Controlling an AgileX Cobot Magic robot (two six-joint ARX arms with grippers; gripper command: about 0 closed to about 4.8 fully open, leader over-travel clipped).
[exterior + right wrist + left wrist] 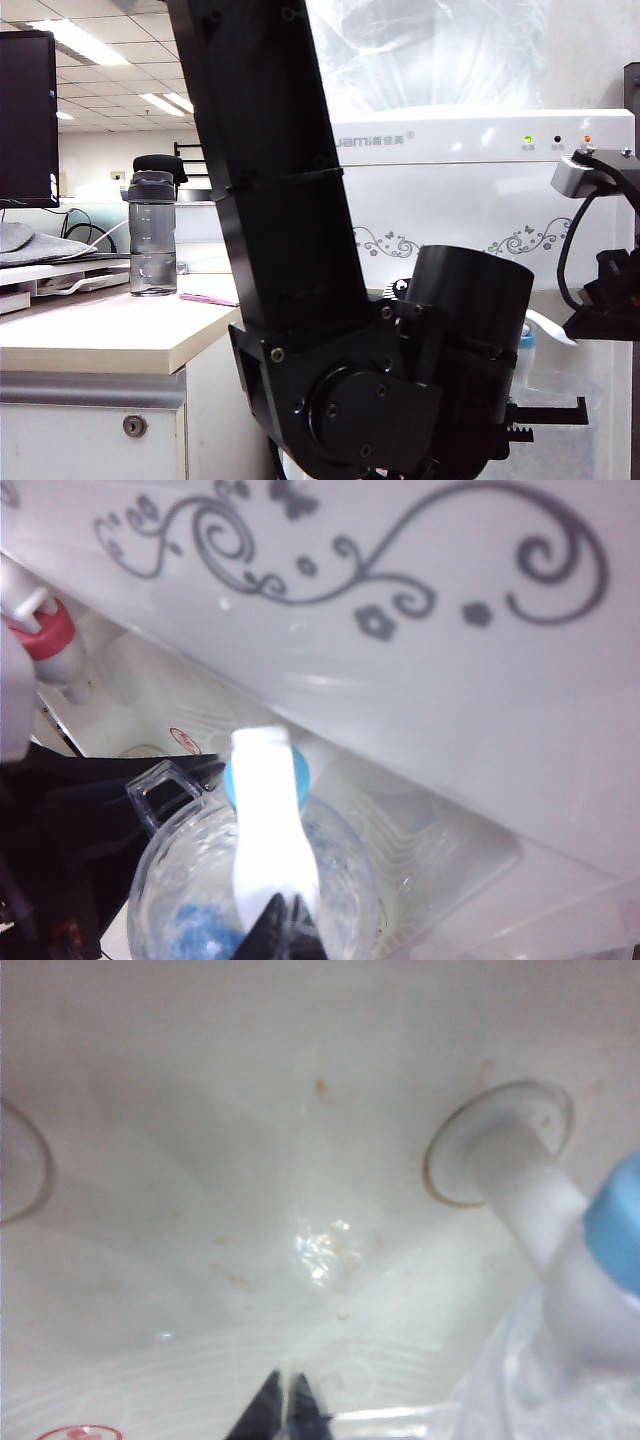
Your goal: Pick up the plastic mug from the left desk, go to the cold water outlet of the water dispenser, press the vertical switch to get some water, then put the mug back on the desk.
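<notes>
Clear plastic mug (250,900) sat under the blue cold water outlet (266,777), clamped in my left gripper (288,1412). My right gripper (288,920), jaws together, touched the vertical switch (268,830). I think pressing it came next.

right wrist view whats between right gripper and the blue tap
Only the vertical switch, just ahead of the right gripper, seen in the right wrist view.

The plastic mug (255,900) sits under the cold water outlet (266,778) of the water dispenser (470,190); a bottle (152,235) stands on the left desk (100,335).
</notes>
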